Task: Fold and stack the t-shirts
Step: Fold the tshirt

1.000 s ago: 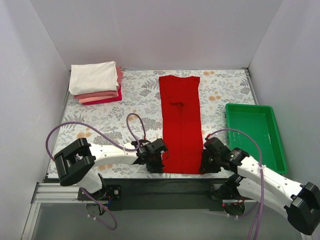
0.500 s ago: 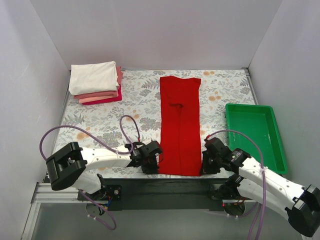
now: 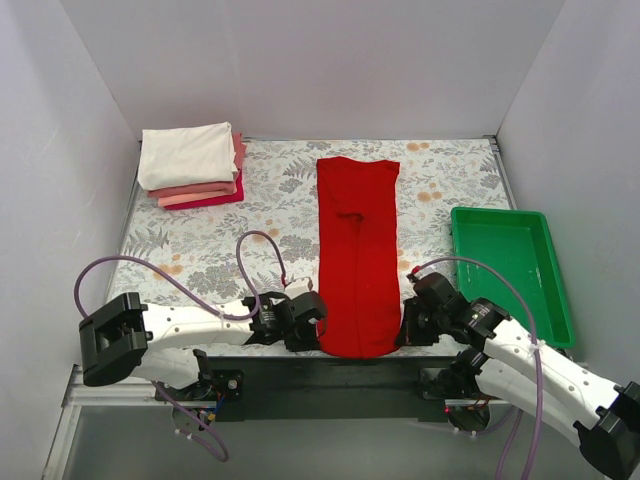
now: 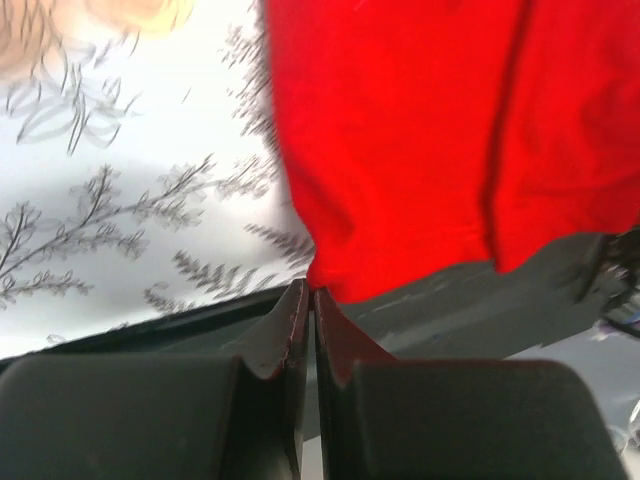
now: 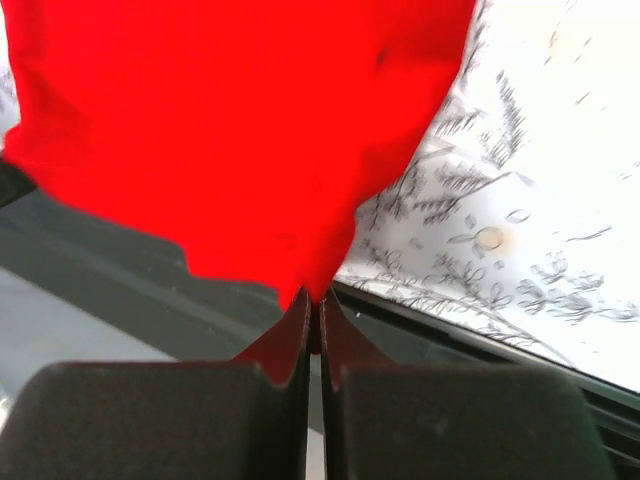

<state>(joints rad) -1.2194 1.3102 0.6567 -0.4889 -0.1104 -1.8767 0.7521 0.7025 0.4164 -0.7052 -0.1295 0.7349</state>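
A bright red t-shirt, folded into a long narrow strip, lies down the middle of the floral table, its near hem held slightly up at the front edge. My left gripper is shut on the hem's near left corner. My right gripper is shut on the near right corner. Folded t-shirts, white over salmon pink and crimson, form a stack at the far left.
A green plastic tray stands at the right side of the table. Grey walls close in left, right and behind. The table's dark front rail runs just under both grippers.
The right gripper has shut on the hem's right corner. Both grippers have drawn the red shirt's near end toward the front edge; the left gripper has risen slightly.
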